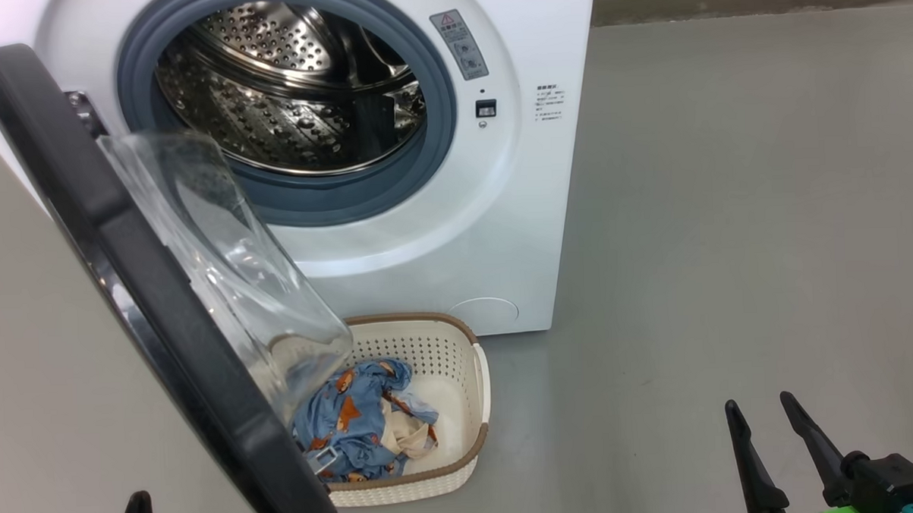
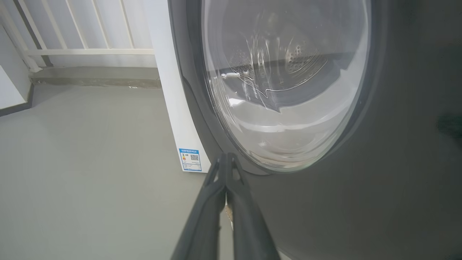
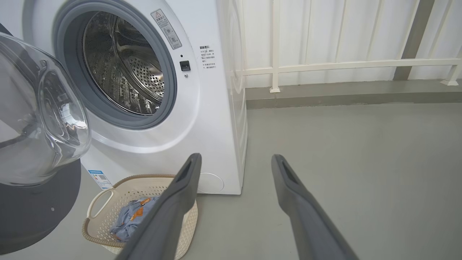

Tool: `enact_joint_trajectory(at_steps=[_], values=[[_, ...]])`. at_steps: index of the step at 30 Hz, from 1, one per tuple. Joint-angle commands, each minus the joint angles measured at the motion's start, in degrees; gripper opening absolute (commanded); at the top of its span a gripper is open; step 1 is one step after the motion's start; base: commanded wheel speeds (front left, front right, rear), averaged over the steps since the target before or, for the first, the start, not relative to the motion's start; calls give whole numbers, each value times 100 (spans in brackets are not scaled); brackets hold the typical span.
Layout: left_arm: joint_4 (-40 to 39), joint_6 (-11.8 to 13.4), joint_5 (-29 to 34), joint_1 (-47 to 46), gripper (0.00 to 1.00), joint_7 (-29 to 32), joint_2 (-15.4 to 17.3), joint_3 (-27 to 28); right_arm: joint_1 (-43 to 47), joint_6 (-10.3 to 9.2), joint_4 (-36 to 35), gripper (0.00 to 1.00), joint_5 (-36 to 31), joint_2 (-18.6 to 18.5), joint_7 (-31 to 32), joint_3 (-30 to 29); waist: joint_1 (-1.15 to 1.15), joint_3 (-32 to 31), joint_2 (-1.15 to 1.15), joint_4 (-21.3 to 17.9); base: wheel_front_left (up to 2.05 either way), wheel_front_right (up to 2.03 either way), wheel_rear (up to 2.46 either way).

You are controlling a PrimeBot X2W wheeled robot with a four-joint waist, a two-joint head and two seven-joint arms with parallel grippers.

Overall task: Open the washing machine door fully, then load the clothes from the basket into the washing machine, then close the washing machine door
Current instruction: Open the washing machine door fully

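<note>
Dark left tool (image 2: pixel 226 160) pinched shut on nothing, tips close against the glossy black rim of the washing machine door (image 2: pixel 285 90); touching or not, cannot tell. Right tool (image 3: pixel 234 162) spread wide, empty, over grey floor (image 3: pixel 361 162). Door swung open leftward, glass bowl overhanging the basket (image 1: pixel 460 347). Clothes (image 1: pixel 356 419) heaped inside the basket, just before the washing machine (image 1: pixel 501 232), steel drum (image 1: pixel 284 103) in plain sight.

washing machine (image 1: pixel 441 249): 1 | door (image 1: pixel 58 149): 1 | basket (image 1: pixel 429 345): 1 | clothes (image 1: pixel 348 423): maybe 2 pieces
</note>
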Motion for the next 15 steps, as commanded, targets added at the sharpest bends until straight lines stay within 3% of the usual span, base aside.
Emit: enact_joint_trajectory(at_steps=[1,9,15], values=[[-110,4,-30,-118,0,-37,71,216,-174,36,-139,100,-6,-68,-69,127,0,1,0,12,0,0,0],[-502,387,-248,-246,0,-37,71,599,-173,36,-156,100,-4,-49,-69,95,0,25,0,88,0,0,0],[-1494,740,-273,-517,0,-37,71,1027,-179,36,-159,100,-2,-32,-69,106,0,37,0,152,0,0,0]])
